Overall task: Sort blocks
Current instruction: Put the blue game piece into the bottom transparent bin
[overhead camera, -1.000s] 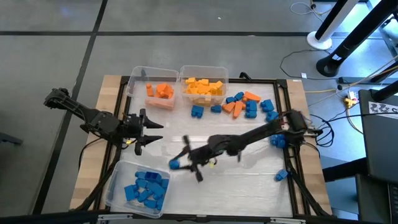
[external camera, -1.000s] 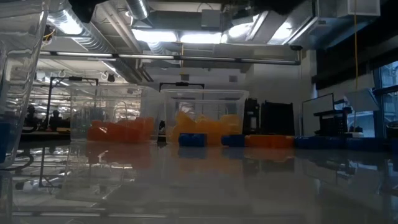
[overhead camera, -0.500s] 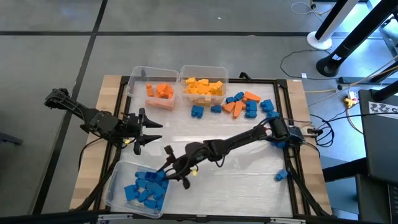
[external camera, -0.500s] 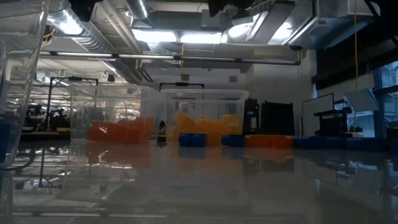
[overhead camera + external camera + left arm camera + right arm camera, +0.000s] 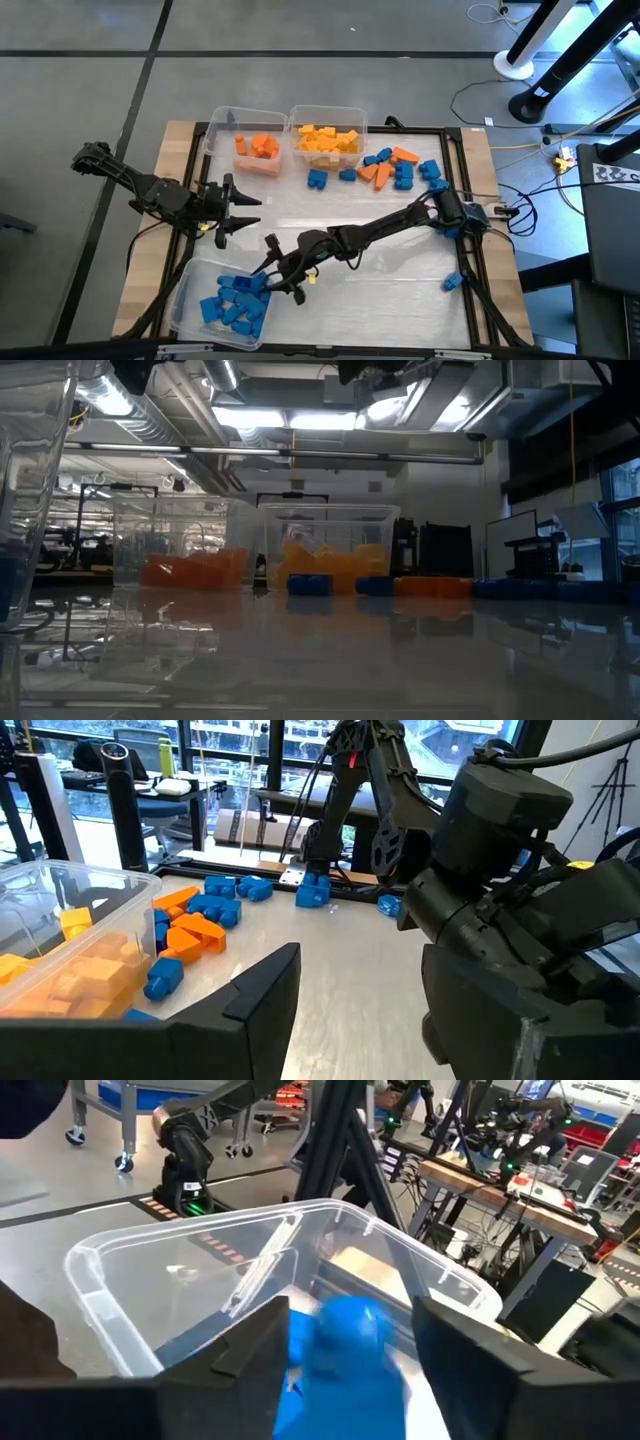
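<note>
Overhead, high view: right gripper (image 5: 277, 278) at the blue bin's (image 5: 180, 292) rim; left gripper (image 5: 238, 212) waits spread, empty; unsorted blocks (image 5: 392, 170) near the far edge
Low view: glossy table (image 5: 400, 660), lab ceiling lights
Right wrist view: fingers (image 5: 250, 1350) parted around a blue block (image 5: 345, 1340) over the bin
Tip: let it drop inside, then lift clear

My two arms are matte black, built of slim links and chunky rounded joint housings. The left arm (image 5: 150, 190) ends in pointed black fingers (image 5: 243, 200). The right arm (image 5: 390, 225) carries black cabling along its links and flat-faced black fingers (image 5: 250, 1365).
</note>
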### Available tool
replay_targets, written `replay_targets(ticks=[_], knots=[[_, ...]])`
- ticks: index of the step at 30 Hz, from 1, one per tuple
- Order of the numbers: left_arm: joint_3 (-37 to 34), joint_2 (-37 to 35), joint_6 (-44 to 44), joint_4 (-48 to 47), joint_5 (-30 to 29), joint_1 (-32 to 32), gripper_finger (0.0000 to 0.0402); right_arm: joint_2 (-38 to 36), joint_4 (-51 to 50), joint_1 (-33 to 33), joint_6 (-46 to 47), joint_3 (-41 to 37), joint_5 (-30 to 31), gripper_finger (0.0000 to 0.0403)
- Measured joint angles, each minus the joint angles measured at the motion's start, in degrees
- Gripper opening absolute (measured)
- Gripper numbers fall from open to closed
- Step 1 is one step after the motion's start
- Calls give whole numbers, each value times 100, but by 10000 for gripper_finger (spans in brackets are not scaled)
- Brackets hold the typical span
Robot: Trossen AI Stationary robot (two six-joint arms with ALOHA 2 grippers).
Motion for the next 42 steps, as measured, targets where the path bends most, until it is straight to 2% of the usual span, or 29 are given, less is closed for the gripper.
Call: replay_targets(ticks=[6,13,19,22,26,31,35,38,42], knots=[[0,0,-7,0,0,0,198,-2,0,29,3,0,52,252],[0,15,-7,2,1,0,198,-116,-114,-67,7,0,-180,259],[0,164,-113,7,6,0,198,-622,-1226,-362,-140,2,-1224,259],[0,310,-441,33,7,3,198,-951,-2078,-489,-200,2,-1274,260],[0,605,-632,116,8,103,198,-1407,-3219,-470,-744,2,-466,260],[0,982,-894,234,-18,460,198,-2039,-4678,-376,-1188,2,1451,260],[0,1308,-808,585,-40,887,198,-2434,-5772,-277,-1211,2,3004,260],[2,1615,-675,860,75,1234,198,-2687,-6719,-209,-1135,1,3889,260],[9,2126,-560,1301,520,1744,198,-2893,-7936,-202,-633,2,4891,260]])
